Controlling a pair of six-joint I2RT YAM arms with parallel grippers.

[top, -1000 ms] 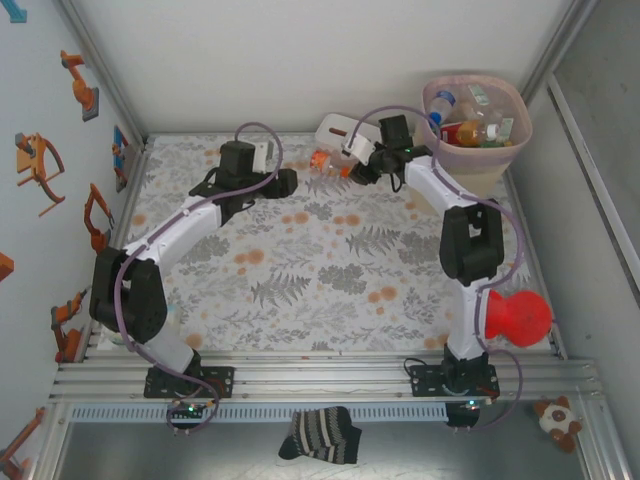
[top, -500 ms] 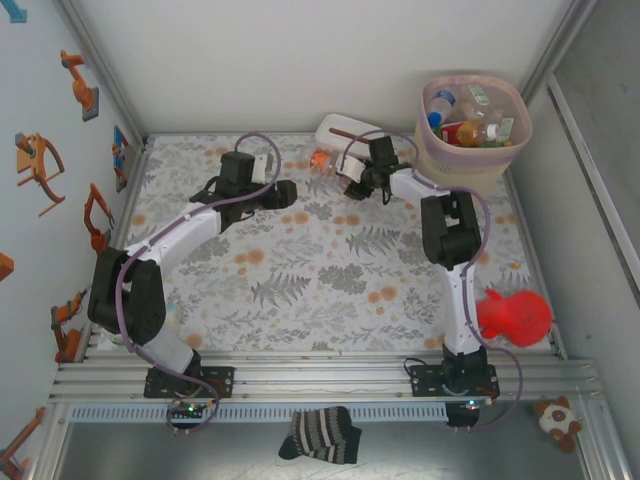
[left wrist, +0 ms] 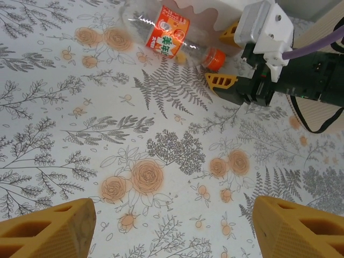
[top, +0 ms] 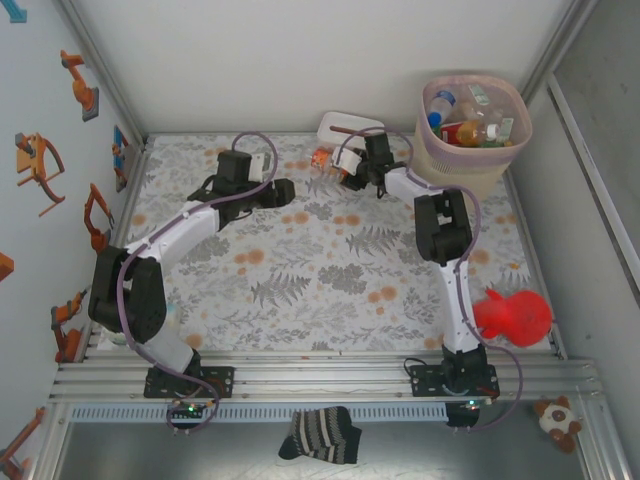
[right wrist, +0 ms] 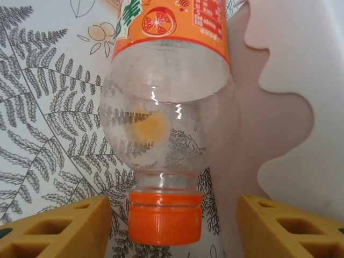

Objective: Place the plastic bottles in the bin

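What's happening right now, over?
Right gripper open around orange-capped bottle, not gripping. Left gripper open, empty. Bin part full. White box beside bottle.

The top external camera sits high behind the arm bases (top: 190, 380), facing down and toward the plain white far wall (top: 300, 60), taking in the whole flower-and-fern printed table cloth (top: 300, 260); the left wrist camera looks obliquely down across that cloth toward the right gripper (left wrist: 223, 56); the right wrist camera lies low, very near the clear plastic bottle with orange label and orange cap (right wrist: 166, 134); all three views share this bottle.
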